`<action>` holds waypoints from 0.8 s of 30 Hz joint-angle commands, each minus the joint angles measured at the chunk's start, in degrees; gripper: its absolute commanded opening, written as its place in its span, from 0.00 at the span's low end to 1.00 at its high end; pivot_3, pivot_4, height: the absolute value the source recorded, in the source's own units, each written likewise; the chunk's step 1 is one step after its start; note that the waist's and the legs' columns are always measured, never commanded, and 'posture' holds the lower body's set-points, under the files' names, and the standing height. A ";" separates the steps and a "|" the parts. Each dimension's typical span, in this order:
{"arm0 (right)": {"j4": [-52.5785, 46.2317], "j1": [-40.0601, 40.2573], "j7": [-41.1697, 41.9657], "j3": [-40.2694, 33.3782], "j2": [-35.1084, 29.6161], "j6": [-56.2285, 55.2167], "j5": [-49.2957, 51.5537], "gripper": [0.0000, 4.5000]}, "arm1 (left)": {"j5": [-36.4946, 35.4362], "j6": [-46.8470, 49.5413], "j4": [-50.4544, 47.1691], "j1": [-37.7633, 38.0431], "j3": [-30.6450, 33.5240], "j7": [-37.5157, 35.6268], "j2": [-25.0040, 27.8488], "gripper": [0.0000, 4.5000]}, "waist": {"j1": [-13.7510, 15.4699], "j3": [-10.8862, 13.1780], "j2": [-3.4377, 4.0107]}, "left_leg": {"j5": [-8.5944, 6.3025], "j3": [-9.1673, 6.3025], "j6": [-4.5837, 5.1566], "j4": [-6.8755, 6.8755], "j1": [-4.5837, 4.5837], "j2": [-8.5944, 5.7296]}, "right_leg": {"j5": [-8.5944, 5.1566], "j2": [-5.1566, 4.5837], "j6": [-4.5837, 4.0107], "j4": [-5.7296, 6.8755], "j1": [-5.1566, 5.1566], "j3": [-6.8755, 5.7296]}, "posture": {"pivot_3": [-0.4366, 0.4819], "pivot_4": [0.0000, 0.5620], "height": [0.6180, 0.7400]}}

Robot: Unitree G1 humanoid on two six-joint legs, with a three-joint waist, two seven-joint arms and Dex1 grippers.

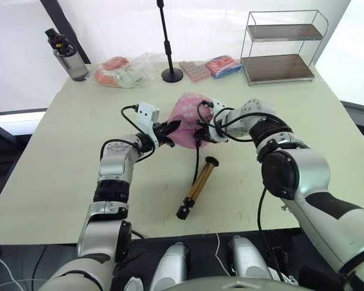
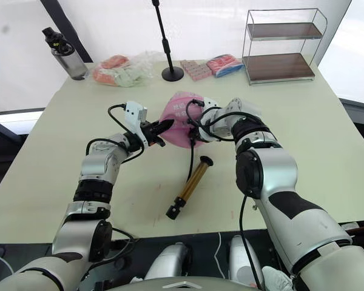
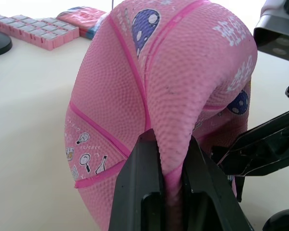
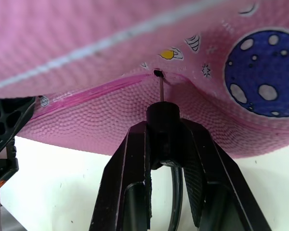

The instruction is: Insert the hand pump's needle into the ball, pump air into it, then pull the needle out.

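Pale table (image 1: 60, 176): hand pump (image 1: 198, 187), bottle (image 1: 68, 56), wire rack (image 1: 281, 47), packets (image 1: 120, 73).

left gripper (image 3: 166, 159): jaws clamped, arm reaching forward | right gripper (image 4: 164, 144): jaws clamped, forearm angled inward

Needle (image 4: 161, 90) tip: hidden inside the valve hole (image 4: 157, 73).
Ball (image 3: 173, 96) fold: lower part concealed between left gripper (image 3: 171, 159) fingers.
Hose (image 4: 176, 192): cut off by picture's edge.

Pebbled pink rubber ball (image 3: 149, 82) printed with a dark-blue spotted planet and pale lettering; gold-barrelled, black-capped hand pump (image 1: 198, 187) on cream tabletop (image 1: 54, 176).
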 commanded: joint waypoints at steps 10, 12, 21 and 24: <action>-13.11 1.06 5.74 7.59 1.83 1.20 -0.66 0.08 | 1.18 -0.29 6.48 -0.08 -4.03 -1.46 -2.29 0.02 | 0.17 -0.11 0.20 | -0.02 -0.69 0.00 -0.08 -0.18 -0.61 | -0.16 -0.38 0.26 -0.13 0.09 -0.07 | 0.48 0.27 1.00; -15.36 2.18 5.62 7.92 2.00 2.44 -0.48 0.08 | 1.13 -0.53 6.76 -0.37 -4.02 -1.54 -2.42 0.02 | 0.23 -0.11 0.21 | -0.03 -0.78 0.02 -0.08 -0.22 -0.65 | -0.18 -0.41 0.28 -0.13 0.09 -0.13 | 0.48 0.27 1.00; -27.80 7.39 4.41 8.62 1.93 8.95 0.06 0.08 | 1.20 -1.09 7.09 -0.82 -3.96 -1.62 -2.67 0.02 | 0.60 -0.09 0.29 | 0.00 -1.32 -0.02 -0.10 -0.37 -0.72 | -0.20 -0.39 0.26 -0.12 0.08 -0.56 | 0.48 0.27 1.00; -31.10 9.12 4.20 8.73 2.09 10.72 0.12 0.08 | 1.25 -1.08 6.90 -0.72 -3.98 -1.66 -2.71 0.02 | 0.85 -0.10 0.30 | 0.11 -1.61 -0.22 -0.16 -0.47 -0.73 | -0.26 -0.38 0.14 -0.11 0.08 -0.84 | 0.48 0.27 1.00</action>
